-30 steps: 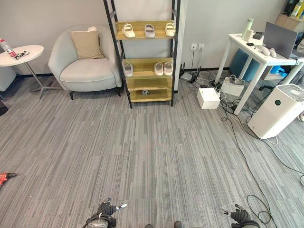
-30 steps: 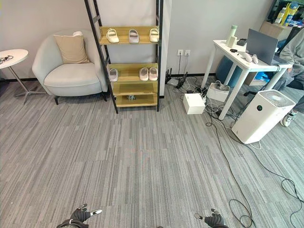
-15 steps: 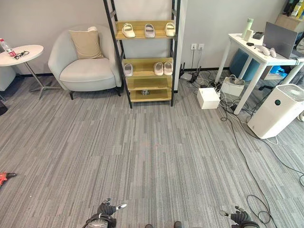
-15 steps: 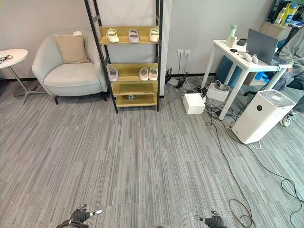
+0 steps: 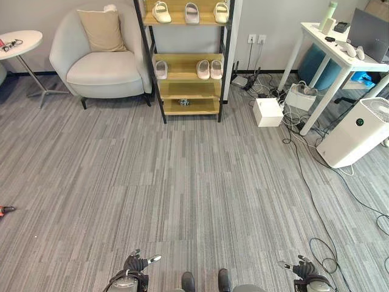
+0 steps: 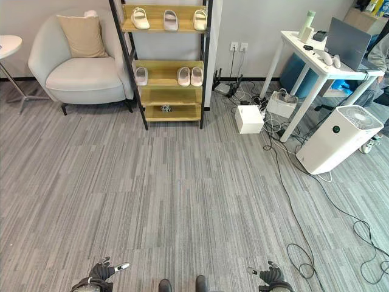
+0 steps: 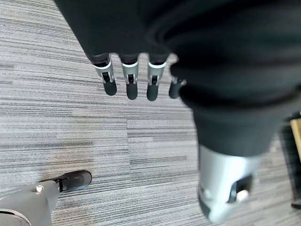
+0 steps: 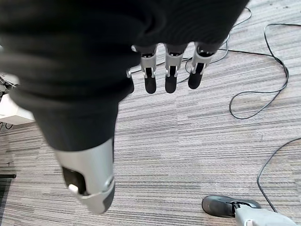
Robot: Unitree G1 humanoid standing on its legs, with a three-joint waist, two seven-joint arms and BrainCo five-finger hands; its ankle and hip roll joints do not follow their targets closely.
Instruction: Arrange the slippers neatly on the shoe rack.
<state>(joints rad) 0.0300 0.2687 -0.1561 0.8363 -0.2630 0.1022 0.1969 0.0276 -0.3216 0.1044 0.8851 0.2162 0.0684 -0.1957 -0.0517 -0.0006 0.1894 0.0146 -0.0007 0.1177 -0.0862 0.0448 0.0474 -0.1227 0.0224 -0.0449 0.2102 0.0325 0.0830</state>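
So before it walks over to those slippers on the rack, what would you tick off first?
1. Left hand free: ok, fingers relaxed, holding nothing.
2. Right hand free: ok, same.
3. Path across the carpet to the shoe rack: ok, nothing lies on it.
4. Slippers already paired: not ok; on the middle shelf one slipper sits apart from the pair.
5. Top-shelf slippers: not ok, three spaced apart.
6. Floor cables: ok, off to the right.

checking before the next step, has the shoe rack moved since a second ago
No. The shoe rack sits higher in view, but the armchair and white box shifted with it, so the camera moved.
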